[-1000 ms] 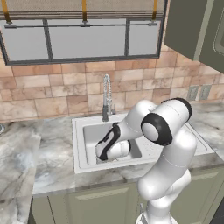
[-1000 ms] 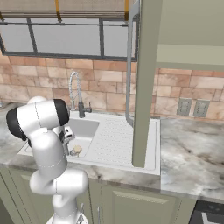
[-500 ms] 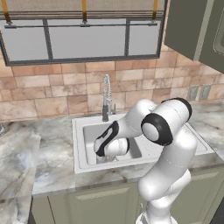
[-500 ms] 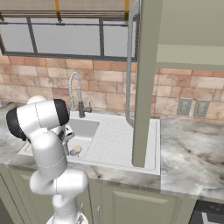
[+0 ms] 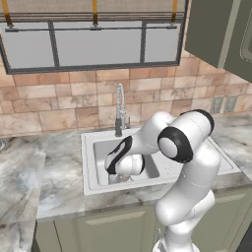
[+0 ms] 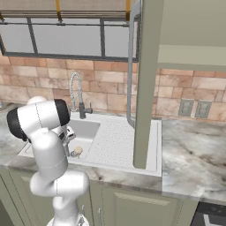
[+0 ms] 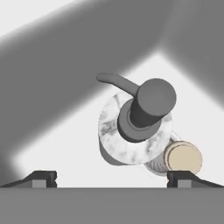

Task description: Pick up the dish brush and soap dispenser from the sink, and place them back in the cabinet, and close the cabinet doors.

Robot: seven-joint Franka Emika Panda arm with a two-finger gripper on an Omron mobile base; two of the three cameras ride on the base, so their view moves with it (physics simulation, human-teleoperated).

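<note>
Left base view: arm bent low into sink (image 5: 93, 142) basin, hand down near basin floor; cabinet door (image 5: 211, 32) open at upper right.

Right base view: brush (image 6: 77, 151) lying in basin, near side; open door edge (image 6: 148, 84) in front of drainboard.

Hand view: gripper (image 7: 111, 178) jaws wide apart, empty, directly above soap dispenser (image 7: 135, 127); brush head beside dispenser, not touching.

Nothing picked yet; both items, doors left.

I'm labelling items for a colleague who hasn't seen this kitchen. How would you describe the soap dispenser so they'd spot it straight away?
Find the white sink under the window; in its basin, below the open gripper, stands the soap dispenser. It is a squat, marbled grey bottle with a dark pump top and curved spout, unlike the dish brush beside it, which has a round beige head.
</note>
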